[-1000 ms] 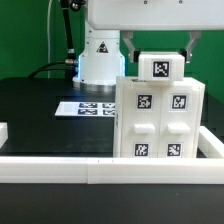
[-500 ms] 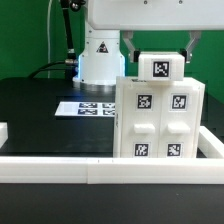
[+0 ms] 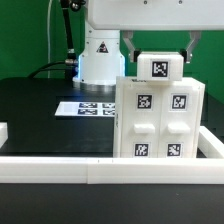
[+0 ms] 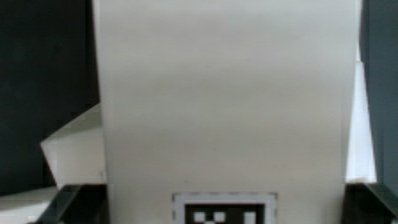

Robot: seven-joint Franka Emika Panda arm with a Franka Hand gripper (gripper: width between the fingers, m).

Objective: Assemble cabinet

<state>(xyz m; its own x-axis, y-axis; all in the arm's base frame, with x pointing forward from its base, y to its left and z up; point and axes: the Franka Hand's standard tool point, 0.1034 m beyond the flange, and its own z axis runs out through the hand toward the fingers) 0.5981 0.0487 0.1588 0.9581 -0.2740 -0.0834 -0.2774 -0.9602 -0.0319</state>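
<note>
The cabinet body (image 3: 160, 118), a large white box with several square tags on its front, stands upright at the exterior view's right. A small white tagged panel (image 3: 160, 68) sits on top of it. My gripper (image 3: 161, 55) comes down from above, one finger on each side of this panel and against its edges. In the wrist view the panel (image 4: 222, 100) fills the middle, with a tag at its near end, and my gripper (image 4: 217, 205) shows as dark fingers (image 4: 68, 205) at both sides.
The marker board (image 3: 88, 107) lies flat on the black table left of the cabinet. The white border rail (image 3: 60, 168) runs along the front and up the right side. The robot base (image 3: 98, 55) stands behind.
</note>
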